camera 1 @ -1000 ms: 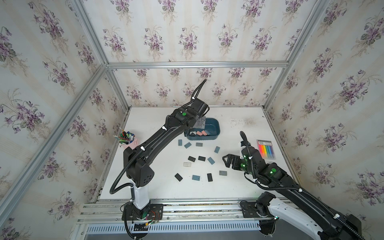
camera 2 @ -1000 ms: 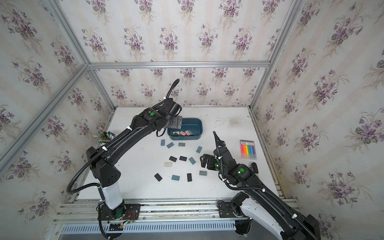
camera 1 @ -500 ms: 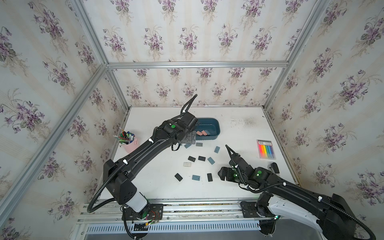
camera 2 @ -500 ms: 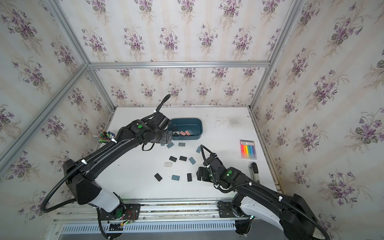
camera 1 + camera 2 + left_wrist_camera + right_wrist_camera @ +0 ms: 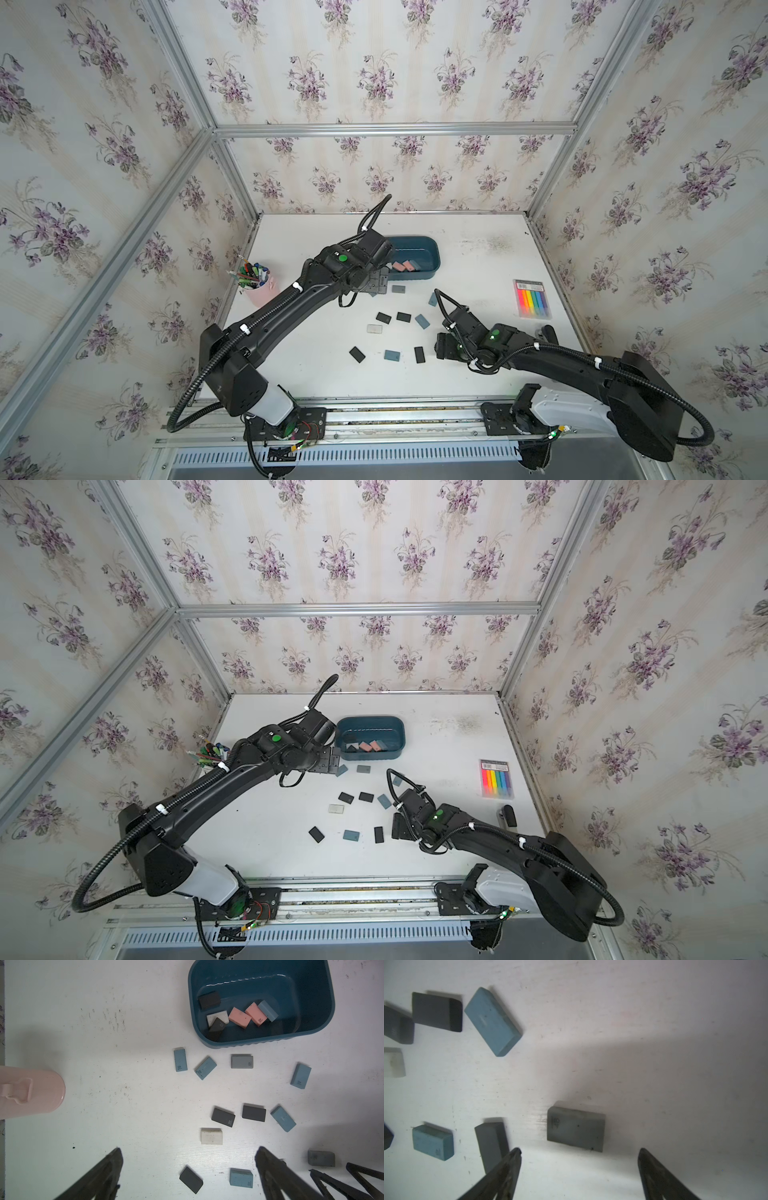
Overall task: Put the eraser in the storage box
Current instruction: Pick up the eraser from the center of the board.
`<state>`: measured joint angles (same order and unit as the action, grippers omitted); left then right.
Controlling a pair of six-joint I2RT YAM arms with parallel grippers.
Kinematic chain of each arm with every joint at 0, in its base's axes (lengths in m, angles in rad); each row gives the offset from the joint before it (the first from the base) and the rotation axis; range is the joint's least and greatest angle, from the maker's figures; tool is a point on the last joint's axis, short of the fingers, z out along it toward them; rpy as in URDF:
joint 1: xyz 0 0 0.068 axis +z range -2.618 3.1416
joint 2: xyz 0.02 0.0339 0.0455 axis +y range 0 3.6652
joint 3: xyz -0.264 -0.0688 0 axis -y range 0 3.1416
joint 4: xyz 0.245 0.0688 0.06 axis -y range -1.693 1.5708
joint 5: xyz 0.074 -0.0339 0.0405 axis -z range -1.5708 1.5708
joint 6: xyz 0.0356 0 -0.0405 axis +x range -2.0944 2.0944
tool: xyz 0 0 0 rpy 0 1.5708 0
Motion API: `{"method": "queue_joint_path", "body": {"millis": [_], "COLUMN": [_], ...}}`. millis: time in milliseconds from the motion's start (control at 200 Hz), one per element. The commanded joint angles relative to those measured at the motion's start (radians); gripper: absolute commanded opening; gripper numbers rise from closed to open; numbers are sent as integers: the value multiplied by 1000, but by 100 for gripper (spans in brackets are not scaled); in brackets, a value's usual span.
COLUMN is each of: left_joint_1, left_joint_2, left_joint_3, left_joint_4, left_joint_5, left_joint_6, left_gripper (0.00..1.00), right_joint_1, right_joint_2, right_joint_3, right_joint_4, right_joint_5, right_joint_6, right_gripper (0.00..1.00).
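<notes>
The teal storage box (image 5: 434,258) (image 5: 370,724) (image 5: 311,991) stands at the table's back middle and holds several erasers, among them a pink one (image 5: 239,1017). More blue, black, grey and white erasers lie scattered in front of it. My left gripper (image 5: 376,286) (image 5: 189,1149) hangs open above the table at the box's front left corner, holding nothing. My right gripper (image 5: 441,347) (image 5: 579,1150) is low over the table and open. A grey eraser (image 5: 576,1128) lies flat just beyond its fingertips, untouched. In both top views the right gripper hides that eraser.
A pink pen cup (image 5: 261,287) (image 5: 31,1093) stands at the left edge. A pack of coloured highlighters (image 5: 532,299) and a small black object (image 5: 549,332) lie at the right edge. A dark eraser (image 5: 491,1142) lies right beside one right fingertip (image 5: 513,1156).
My left arm has drawn back from over the box to its front left corner. My right arm has swung down and left to the grey eraser, its jaws narrowing a little.
</notes>
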<state>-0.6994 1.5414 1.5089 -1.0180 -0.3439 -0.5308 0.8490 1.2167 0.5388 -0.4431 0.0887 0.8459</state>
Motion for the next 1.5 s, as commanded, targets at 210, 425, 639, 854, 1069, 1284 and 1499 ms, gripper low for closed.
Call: {"method": "queue_joint_path", "body": {"millis": [210,425,639,854,1069,1284,1499], "left_joint_1": [0,0,2,2,1,3,4], "left_joint_2": [-9,-20,-16,-24,-20,-19,-20], "left_joint_3": [-6,-19,-18,-18,-20,-20,-21], "left_joint_4": [-5,2,4,4,6,4,6], "left_joint_5": [-19,-16,-6,-10,-4,-4,3], "left_joint_6": [1,3,4,7,8,9,9], "left_gripper": [100,100,100,100,100,100,100], "right_joint_1": [38,44,58,97,110,113,117], "right_joint_2": [153,223,262,277,295,279,244], "right_joint_3": [88,125,160,147,151,138,116], "right_joint_4": [-55,-66,-91,-90,-86,-108,-117], "right_joint_5": [117,131,138,138,144,148,145], "right_joint_6": [46,50,60,102,117,133,151], "right_gripper": [84,80,74,67,64,62,59]}}
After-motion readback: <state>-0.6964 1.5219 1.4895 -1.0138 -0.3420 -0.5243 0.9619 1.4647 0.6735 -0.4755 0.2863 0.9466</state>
